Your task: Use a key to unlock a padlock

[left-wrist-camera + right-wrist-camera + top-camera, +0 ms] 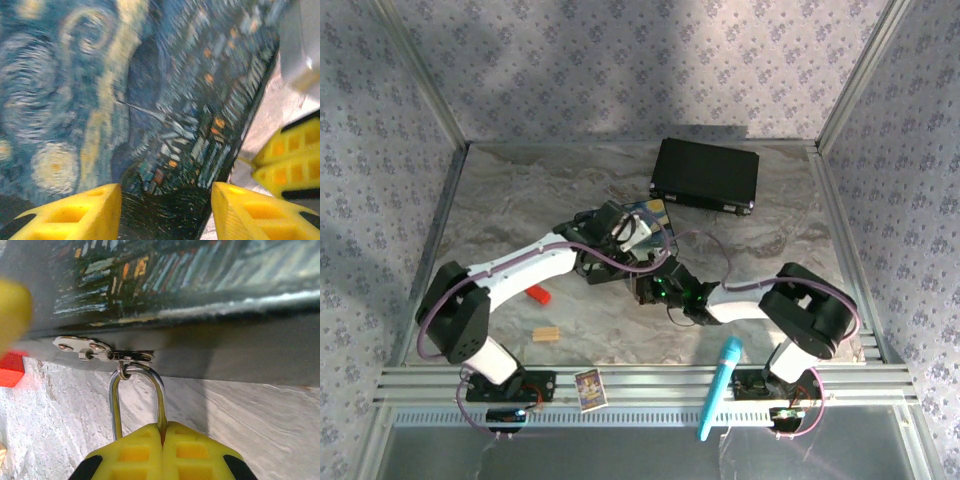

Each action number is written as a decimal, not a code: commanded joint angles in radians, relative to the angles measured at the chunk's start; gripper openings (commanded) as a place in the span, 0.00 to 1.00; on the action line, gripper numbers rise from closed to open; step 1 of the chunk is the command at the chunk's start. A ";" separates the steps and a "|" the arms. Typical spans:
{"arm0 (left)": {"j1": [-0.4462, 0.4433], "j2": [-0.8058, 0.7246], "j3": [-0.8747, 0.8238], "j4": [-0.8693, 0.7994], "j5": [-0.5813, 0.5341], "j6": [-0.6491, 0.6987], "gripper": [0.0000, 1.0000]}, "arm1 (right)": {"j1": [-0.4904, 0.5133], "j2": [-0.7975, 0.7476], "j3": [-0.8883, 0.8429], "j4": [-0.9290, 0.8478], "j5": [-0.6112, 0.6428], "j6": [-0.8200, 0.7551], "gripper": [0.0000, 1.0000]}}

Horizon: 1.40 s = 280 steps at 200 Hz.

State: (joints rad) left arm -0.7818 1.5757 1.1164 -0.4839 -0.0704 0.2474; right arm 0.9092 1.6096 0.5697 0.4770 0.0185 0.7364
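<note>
The padlock [114, 405] hangs by its thin silver shackle from a ring on the hasp [82, 346] of the painted tin [175, 275]. My right gripper [162, 427] is shut on the padlock. Its yellow fingers hide the body, apart from a brass sliver in the seam between them. In the left wrist view my left gripper [166, 210] is open, its two yellow fingers spread over the painted lid of the tin [150, 100]. The right gripper's fingers [290, 160] show beside the tin's near edge. From above, both grippers [630, 232] [655, 288] meet at the tin [655, 210] mid-table.
A black case [705, 175] lies behind the tin. A small red block [538, 294] and a tan wooden block [546, 334] sit to the front left. A card [589, 387] and a blue microphone [720, 385] rest on the front rail.
</note>
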 commanded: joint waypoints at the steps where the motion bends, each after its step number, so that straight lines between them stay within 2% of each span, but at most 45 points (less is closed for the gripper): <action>1: -0.012 0.032 0.043 -0.057 0.007 0.107 0.50 | -0.029 -0.020 -0.044 -0.071 0.025 0.072 0.00; 40: -0.058 0.118 0.072 -0.177 -0.070 0.102 0.50 | -0.048 0.005 -0.057 0.016 0.011 0.175 0.00; 71: -0.070 0.110 0.024 -0.157 -0.053 0.089 0.49 | -0.039 0.058 -0.039 0.090 0.021 0.261 0.00; 88: -0.072 0.123 0.036 -0.209 -0.045 0.082 0.49 | -0.040 0.064 -0.050 0.134 0.027 0.310 0.00; 123: -0.077 0.185 0.043 -0.262 -0.106 0.081 0.41 | -0.049 0.057 -0.056 0.160 0.042 0.374 0.00; 156: -0.092 0.193 0.018 -0.257 -0.118 0.060 0.38 | -0.065 0.086 -0.100 0.291 0.033 0.501 0.00; 209: -0.109 0.201 -0.011 -0.235 -0.103 0.059 0.37 | -0.065 0.116 -0.094 0.349 0.121 0.567 0.00; 231: -0.109 0.205 -0.030 -0.216 -0.095 0.067 0.36 | -0.079 0.130 -0.113 0.454 0.145 0.602 0.00; 280: -0.108 0.213 -0.053 -0.209 -0.087 0.075 0.35 | -0.127 0.132 -0.100 0.489 0.118 0.637 0.00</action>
State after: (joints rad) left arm -0.8913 1.6917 1.1637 -0.4545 -0.2371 0.3218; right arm 0.8356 1.7370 0.4690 0.8875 0.0475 1.3190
